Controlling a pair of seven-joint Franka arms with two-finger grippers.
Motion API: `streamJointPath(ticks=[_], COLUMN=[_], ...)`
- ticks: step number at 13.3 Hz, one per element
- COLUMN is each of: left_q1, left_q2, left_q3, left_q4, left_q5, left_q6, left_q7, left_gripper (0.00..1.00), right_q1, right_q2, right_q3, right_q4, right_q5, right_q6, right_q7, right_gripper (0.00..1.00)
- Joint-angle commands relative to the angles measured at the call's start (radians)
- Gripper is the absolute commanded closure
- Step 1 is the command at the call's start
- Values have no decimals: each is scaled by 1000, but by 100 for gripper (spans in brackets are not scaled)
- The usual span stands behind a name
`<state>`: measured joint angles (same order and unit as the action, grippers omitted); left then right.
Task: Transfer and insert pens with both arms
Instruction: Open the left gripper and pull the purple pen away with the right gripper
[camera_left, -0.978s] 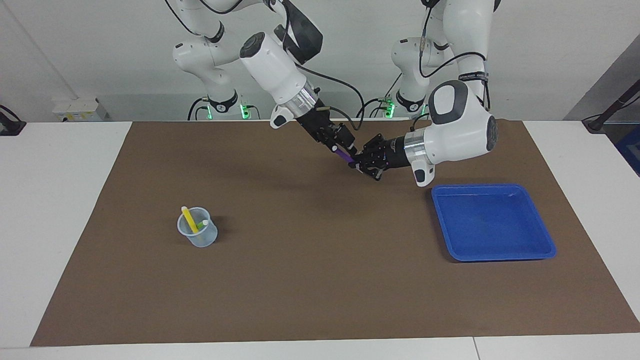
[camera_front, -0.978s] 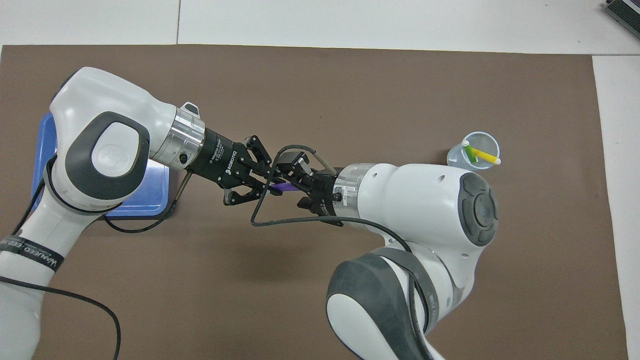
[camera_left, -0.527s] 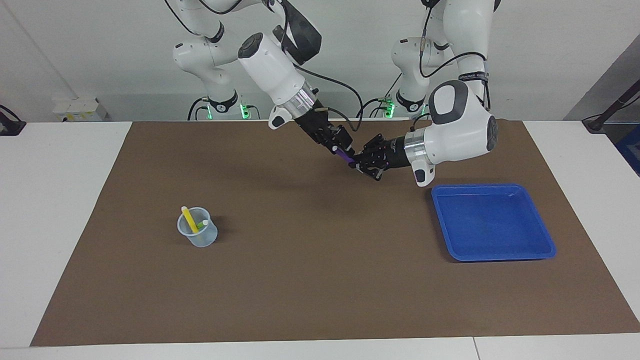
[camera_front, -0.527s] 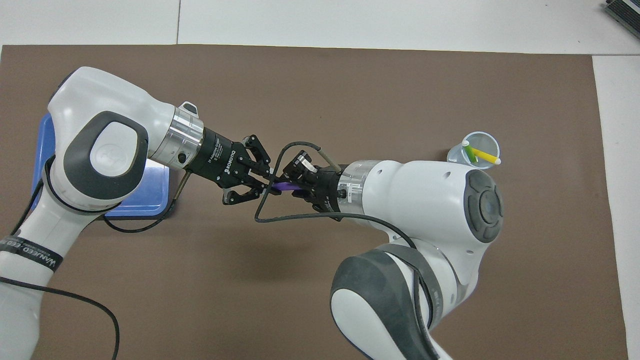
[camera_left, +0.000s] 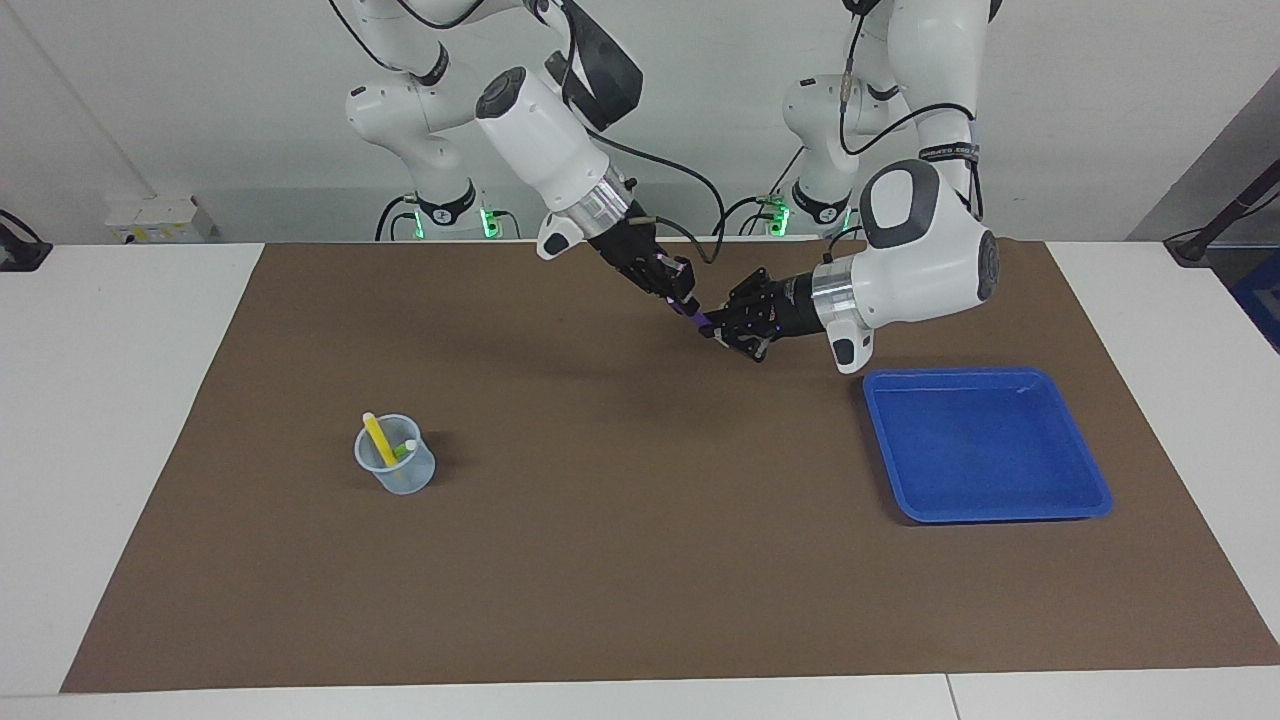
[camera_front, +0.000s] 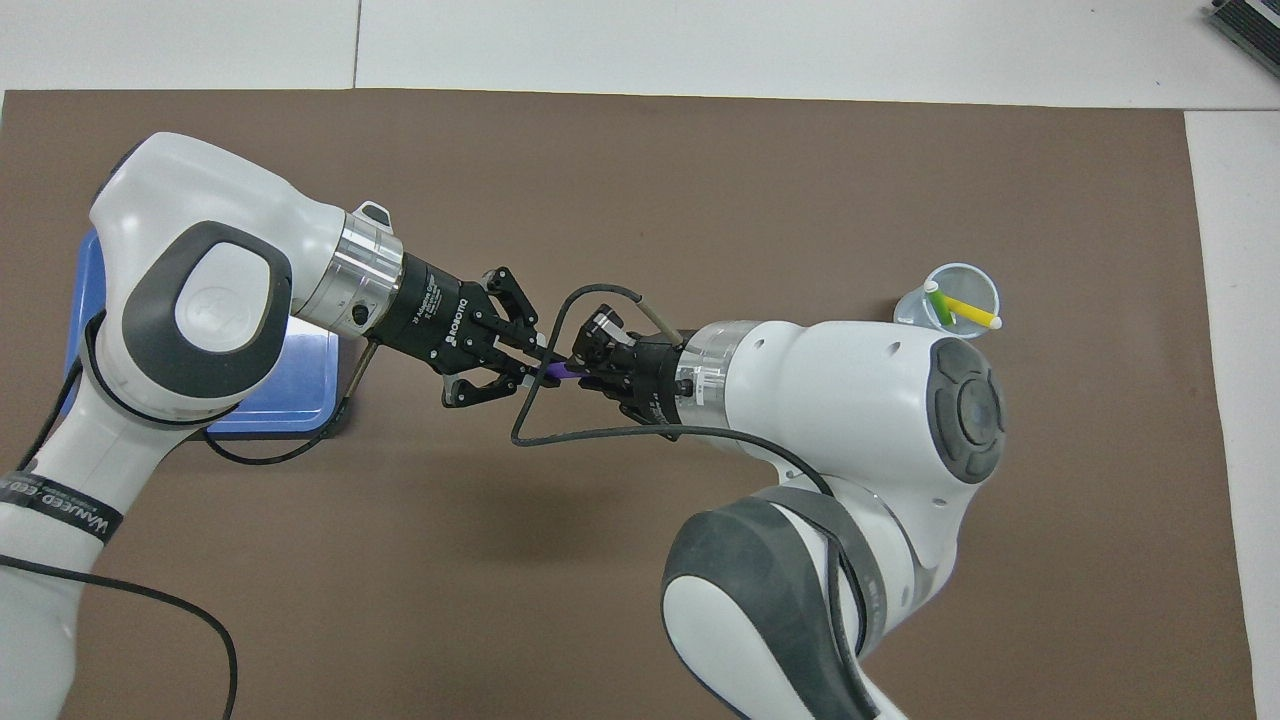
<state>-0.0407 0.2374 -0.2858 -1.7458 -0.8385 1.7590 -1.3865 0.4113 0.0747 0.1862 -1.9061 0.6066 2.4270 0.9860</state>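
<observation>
From my remote station I see both grippers meeting in the air over the brown mat (camera_left: 640, 560), which is a flat, matte sheet that covers most of the white table (camera_left: 120, 400). The left gripper (camera_left: 712, 325), black with jointed metal links, is pressed together on one end of the purple pen (camera_left: 697, 317), a short slim stick. The right gripper (camera_left: 684, 300) comes down from about 10 o'clock of this pen in the facing view and is pinching its upper end, so the pen is held by both at once, tilted, above the mat. In the overhead view only a small purple piece (camera_front: 560, 371) shows between the left gripper (camera_front: 532, 365) and the right gripper (camera_front: 580, 366). Both arms have smooth white glossy shells and silver ribbed wrist rings.

The clear plastic cup (camera_left: 397, 468), round and a little conical, stands on the mat toward the right arm's end of the table, at about 8 o'clock from the grippers in the facing view. Inside it the yellow pen (camera_left: 379, 438) leans against the rim with its pale end up, and the green pen (camera_left: 403, 450) lies lower, mostly hidden by the wall of the cup.

The blue tray (camera_left: 1090, 490), a shallow rectangle of shiny plastic with rounded corners, lies at about 4 o'clock from the grippers, toward the left arm's end
</observation>
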Motion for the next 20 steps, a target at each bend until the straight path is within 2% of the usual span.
streamJointPath(ticks=[1, 2, 3, 4, 5, 8, 10, 13, 17, 20], left_q1=[2, 2, 2, -1, -8, -11, -10, -5, 8, 4], left_q2=[-30, -30, -30, -32, -39, -53, -55, -62, -82, -95], left_q3=[2, 2, 2, 3, 2, 4, 4, 2, 8, 7], left_q4=[-31, -32, -31, -28, -23, -15, -3, 15, 15, 20], left_q5=[-13, -10, -10, -7, -2, 21, 99, 283, 398, 568], left_q6=[13, 13, 13, 13, 19, 43, 42, 30, 16, 17], left_q7=[-8, -8, -8, -3, 1, -8, -5, 24, 263, 453], left_gripper=[100, 100, 82, 43, 0, 0, 0, 0, 0, 0], right_q1=[-14, -14, -14, -12, -12, -46, -112, -176, -256, -334], right_q2=[-4, -4, -4, -4, -7, -27, -44, -55, -56, -55], right_q3=[7, 7, 7, 7, 7, -2, -2, -2, -2, -2], right_q4=[2, 2, 2, 2, 4, 9, 13, 18, 55, 73], right_q5=[35, 35, 35, 33, 32, 13, 13, -1, -209, -338], right_q6=[-11, -11, -11, -12, -16, -81, -140, -209, -336, -391], right_q7=[-30, -30, -30, -35, -62, -192, -314, -469, -705, -951], right_gripper=[100, 100, 100, 100, 100, 100, 100, 100, 100, 100])
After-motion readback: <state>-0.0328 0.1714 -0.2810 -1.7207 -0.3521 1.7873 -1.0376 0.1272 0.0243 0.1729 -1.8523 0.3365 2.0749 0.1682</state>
